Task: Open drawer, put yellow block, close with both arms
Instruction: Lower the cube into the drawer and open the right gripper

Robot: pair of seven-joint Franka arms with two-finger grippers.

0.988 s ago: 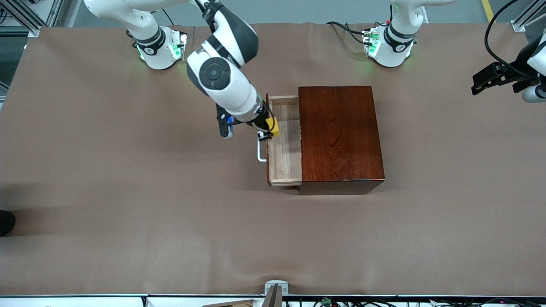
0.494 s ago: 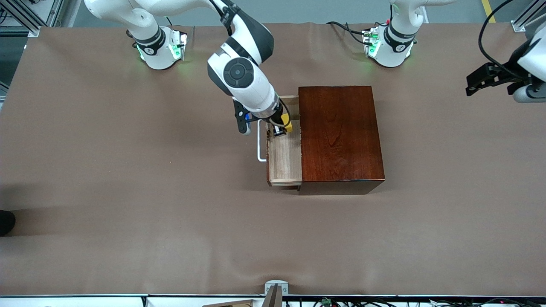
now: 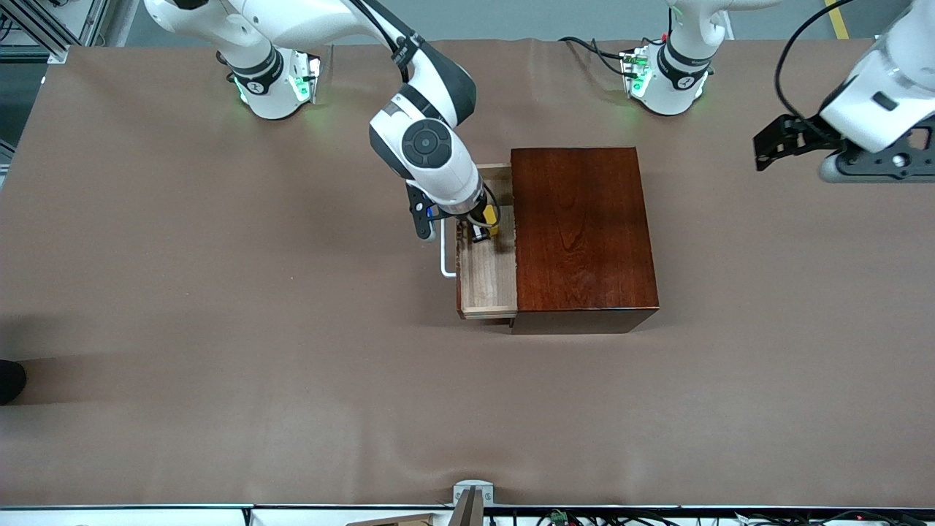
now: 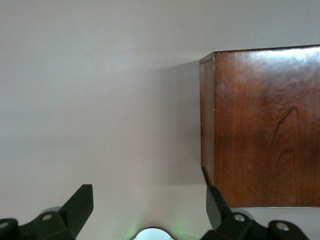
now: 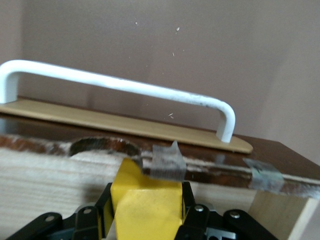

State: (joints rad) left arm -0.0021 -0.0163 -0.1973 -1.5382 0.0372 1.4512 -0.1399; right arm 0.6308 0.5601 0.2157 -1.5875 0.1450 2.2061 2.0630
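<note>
The drawer (image 3: 488,274) stands pulled out of the dark mahogany box (image 3: 581,230), its pale tray open and its white handle (image 3: 445,256) toward the right arm's end. My right gripper (image 3: 484,228) is shut on the yellow block (image 3: 491,219) and holds it low inside the tray, at the part farther from the front camera. In the right wrist view the yellow block (image 5: 146,202) sits between the fingers, with the handle (image 5: 120,87) and the drawer's front wall just past it. My left gripper (image 3: 767,150) is open and empty, up over the table at the left arm's end.
The box (image 4: 260,125) shows in the left wrist view with bare brown table cloth (image 4: 100,100) beside it. The two arm bases (image 3: 274,80) stand along the table edge farthest from the front camera.
My right gripper has carried the yellow block from above the drawer's front edge down into the tray. My left arm has swung in from the table's end toward the box.
</note>
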